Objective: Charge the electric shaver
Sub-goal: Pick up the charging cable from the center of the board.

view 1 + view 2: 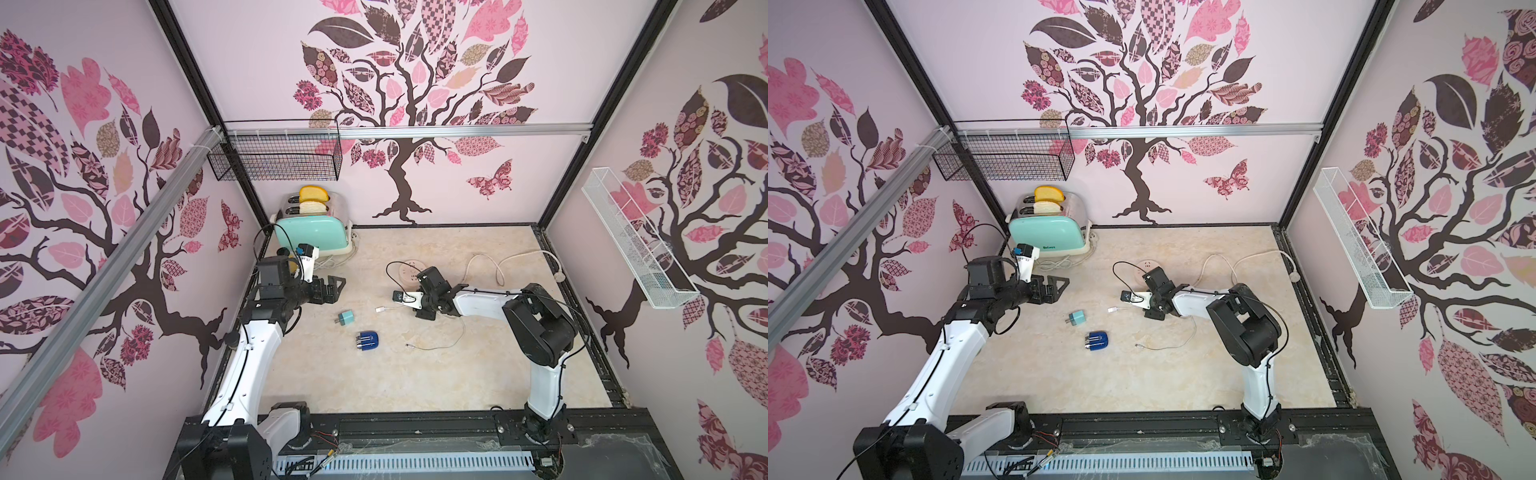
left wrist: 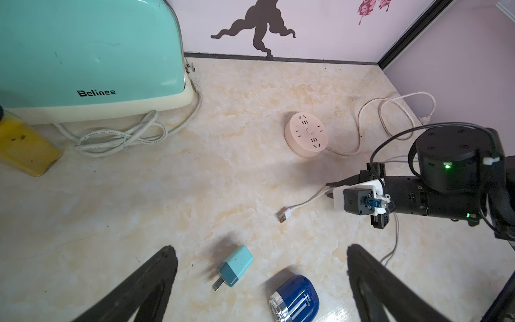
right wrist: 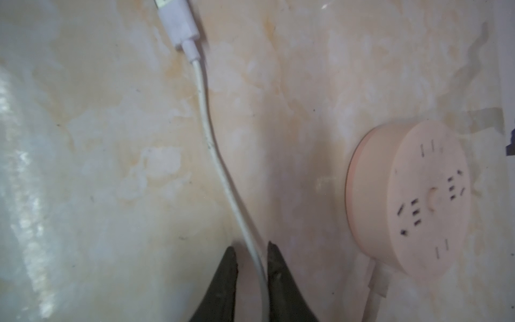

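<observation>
Looking across the marbled tabletop (image 1: 415, 382), the two arms take up most of the room, one reaching in from each near corner. The left gripper (image 2: 260, 248) hangs over the left middle with its fingers spread wide and nothing between them. The right gripper (image 3: 250, 248) is low over the centre. Its fingers (image 3: 276, 267) are drawn close about a white cable (image 3: 206, 117), which lies against one finger with a sliver of gap on the other side. I cannot tell whether the cable is truly pinched.

A teal toaster (image 1: 311, 237) with two bread slices (image 1: 313, 193) stands in the far left corner, its cord bundled in front of it. A black wire basket (image 1: 274, 162) hangs on the far wall above it, and a white wire tray (image 1: 636, 245) on the right wall.

The round pale-pink socket hub (image 2: 306, 133) lies far of centre. In both top views the right wrist hides part of it. Its cord (image 1: 498, 266) loops away to the right.

The electric shaver (image 1: 368, 341) lies on its side left of centre, nearer than both grippers, with its silver head pointing left. A teal plug adapter (image 1: 345, 320) sits near it on the far-left side, not touching, prongs to the left. The cable's USB plug (image 1: 380, 309) rests on the table just left of the right gripper, far of the shaver and apart from it.
</observation>
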Robot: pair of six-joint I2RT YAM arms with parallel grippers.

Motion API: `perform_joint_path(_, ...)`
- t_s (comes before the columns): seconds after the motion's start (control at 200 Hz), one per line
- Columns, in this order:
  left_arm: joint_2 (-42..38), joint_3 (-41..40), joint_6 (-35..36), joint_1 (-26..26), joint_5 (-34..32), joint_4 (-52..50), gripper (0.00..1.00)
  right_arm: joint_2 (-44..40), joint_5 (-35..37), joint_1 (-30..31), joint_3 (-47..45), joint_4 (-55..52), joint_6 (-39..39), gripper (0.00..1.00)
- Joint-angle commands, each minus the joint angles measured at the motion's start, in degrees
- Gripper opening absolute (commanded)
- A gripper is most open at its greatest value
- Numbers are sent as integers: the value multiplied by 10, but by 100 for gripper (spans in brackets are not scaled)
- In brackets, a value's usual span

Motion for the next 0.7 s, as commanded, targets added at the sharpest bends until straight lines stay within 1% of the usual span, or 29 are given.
perform_joint_path(0.0,20,13,1,-3,24,-9,98,-37,-31,-2,-18,-22,-5,5)
perform_joint_path(0.035,26,14,1,-6,28,-8,98,-49,-34,-1,-24,-20,-5,0)
perform_joint_path(0.215,62,18,10,-40,71,-10,97,-138,-40,-14,-78,-2,3,0)
perform_joint_path(0.31,83,5,5,-62,101,18,97,-193,-57,-34,-106,-10,2,0)
perform_joint_path(0.42,114,-13,-27,-72,159,73,97,-248,-67,-52,-132,-25,-4,0)
perform_joint_path(0.51,146,-11,-38,-76,201,96,96,-289,-76,-61,-159,-10,-3,0)
perform_joint_path(0.605,176,5,-41,-86,223,102,94,-323,-104,-75,-172,-11,10,0)
perform_joint_path(0.69,195,23,-26,-110,227,94,92,-338,-121,-81,-173,-17,19,0)
